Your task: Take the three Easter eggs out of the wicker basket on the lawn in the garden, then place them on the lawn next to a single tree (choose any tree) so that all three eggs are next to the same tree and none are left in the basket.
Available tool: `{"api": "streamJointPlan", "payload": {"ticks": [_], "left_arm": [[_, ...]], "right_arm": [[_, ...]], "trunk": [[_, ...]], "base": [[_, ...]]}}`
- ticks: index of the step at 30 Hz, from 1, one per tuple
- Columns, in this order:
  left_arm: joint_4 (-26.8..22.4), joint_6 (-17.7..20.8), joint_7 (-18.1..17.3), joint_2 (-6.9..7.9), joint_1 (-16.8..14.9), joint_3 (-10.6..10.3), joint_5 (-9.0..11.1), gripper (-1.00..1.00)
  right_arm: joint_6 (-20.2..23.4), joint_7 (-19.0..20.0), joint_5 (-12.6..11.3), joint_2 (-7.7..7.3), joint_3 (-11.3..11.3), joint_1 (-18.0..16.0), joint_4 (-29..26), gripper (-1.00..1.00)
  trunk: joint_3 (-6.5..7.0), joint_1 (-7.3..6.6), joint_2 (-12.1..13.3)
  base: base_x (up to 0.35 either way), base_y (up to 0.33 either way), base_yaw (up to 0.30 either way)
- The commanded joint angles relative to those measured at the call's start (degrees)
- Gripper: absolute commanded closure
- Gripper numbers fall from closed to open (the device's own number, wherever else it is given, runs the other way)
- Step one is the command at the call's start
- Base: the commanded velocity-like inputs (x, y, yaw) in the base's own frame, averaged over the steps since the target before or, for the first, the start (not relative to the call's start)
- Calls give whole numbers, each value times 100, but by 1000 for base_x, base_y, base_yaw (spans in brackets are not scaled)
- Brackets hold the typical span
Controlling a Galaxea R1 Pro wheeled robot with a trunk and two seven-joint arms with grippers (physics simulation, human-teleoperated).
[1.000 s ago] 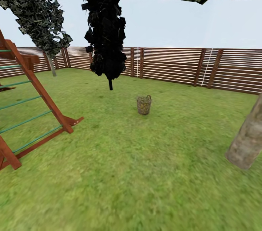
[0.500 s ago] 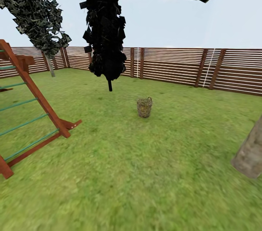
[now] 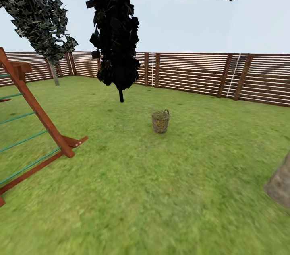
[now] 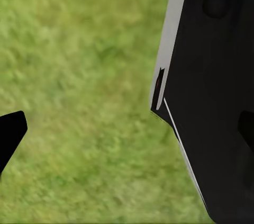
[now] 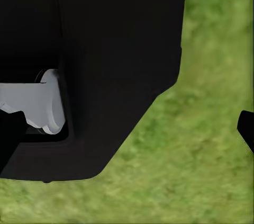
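1. Small tan woven wicker basket (image 3: 160, 121) stands upright mid-lawn on mottled green grass (image 3: 161, 190), contents unreadable.
2. Grey-brown mottled tree trunk (image 3: 280, 184) at far right; brown slat fence (image 3: 193, 72) behind.
3. Both wrist views: black gripper bodies over grass; cannot tell finger spread.

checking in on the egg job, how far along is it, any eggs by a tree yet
Nothing looks done: no eggs lie on the lawn. The wicker basket stands far off in mid-lawn, contents too small to tell. In hand is only the approach; both wrist views show grass. Left: reaching the basket, taking out three eggs, setting them by one tree, perhaps the trunk at right.
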Motion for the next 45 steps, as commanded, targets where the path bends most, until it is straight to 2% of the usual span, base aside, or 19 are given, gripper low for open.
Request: {"api": "streamJointPlan", "payload": {"ticks": [1, 45], "left_arm": [[-2, -15, 5, 0, 0, -10, 36, -100], [-9, -15, 5, 0, 0, -2, 36, -100]], "right_arm": [[-16, -5, 2, 1, -4, -2, 3, -100], [-15, -5, 2, 1, -4, -2, 3, -100]], "trunk": [[-8, 7, -9], [-8, 7, -9]], "base": [[334, 0, 0], [334, 0, 0]]}}
